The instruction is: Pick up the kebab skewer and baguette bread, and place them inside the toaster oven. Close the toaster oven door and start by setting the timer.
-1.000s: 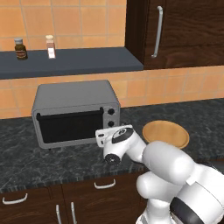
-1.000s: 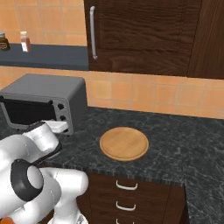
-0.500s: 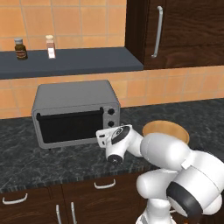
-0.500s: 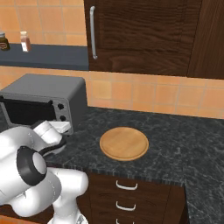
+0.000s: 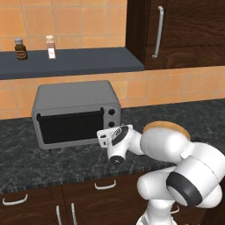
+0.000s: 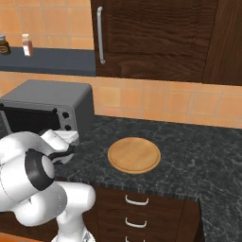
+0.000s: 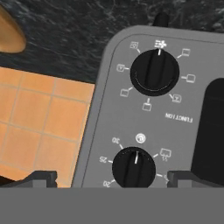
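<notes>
Hand view: pincer still astride knob, toaster oven unchanged

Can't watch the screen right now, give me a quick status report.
Gripper open, fingertips straddling the toaster oven's black numbered knob. Grey toaster oven, dark-glass door shut. Nothing between gripper and knob.

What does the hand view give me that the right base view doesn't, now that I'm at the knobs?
Hand view alone: the print around the knobs, with mode icons and FUNCTION by one knob, and 20, 25, 30 by the other knob, which sits between the fingertips.

Right base view alone: the whole round plate, the cabinet handle, two bottles on the shelf, and the drawers below.

Both: the toaster oven with its door shut, the black counter and the orange tiles.
</notes>
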Tool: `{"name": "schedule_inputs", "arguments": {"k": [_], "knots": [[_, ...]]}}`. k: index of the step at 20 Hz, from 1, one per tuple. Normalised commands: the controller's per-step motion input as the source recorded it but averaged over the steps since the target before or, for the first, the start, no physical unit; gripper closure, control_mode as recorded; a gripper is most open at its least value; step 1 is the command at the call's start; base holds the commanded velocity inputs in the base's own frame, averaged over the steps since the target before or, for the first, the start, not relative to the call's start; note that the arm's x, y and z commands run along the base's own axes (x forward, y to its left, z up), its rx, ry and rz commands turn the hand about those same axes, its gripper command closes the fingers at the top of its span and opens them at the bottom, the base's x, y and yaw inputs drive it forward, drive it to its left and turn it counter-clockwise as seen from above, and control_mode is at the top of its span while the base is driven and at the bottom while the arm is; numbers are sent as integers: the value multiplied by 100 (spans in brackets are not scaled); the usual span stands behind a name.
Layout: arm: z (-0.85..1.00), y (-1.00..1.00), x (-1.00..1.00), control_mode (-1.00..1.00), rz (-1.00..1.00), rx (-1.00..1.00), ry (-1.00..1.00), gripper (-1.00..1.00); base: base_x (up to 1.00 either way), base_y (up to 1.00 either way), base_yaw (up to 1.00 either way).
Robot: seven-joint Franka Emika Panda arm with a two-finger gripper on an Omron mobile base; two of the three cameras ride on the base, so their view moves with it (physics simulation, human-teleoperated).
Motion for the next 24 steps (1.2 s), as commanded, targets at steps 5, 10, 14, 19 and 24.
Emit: {"name": "schedule_inputs", "arguments": {"k": [5,10,14,19,24], "knots": [[0,0,1,-100,0,0,0,-100,0,0,0],[0,10,4,-100,0,0,0,-100,0,0,0],[-1,11,12,-100,0,0,0,-100,0,0,0],[-8,-1,2,-100,0,-2,-2,-100,0,0,0],[-6,0,0,-100,0,-3,-5,-100,0,0,0]]}}
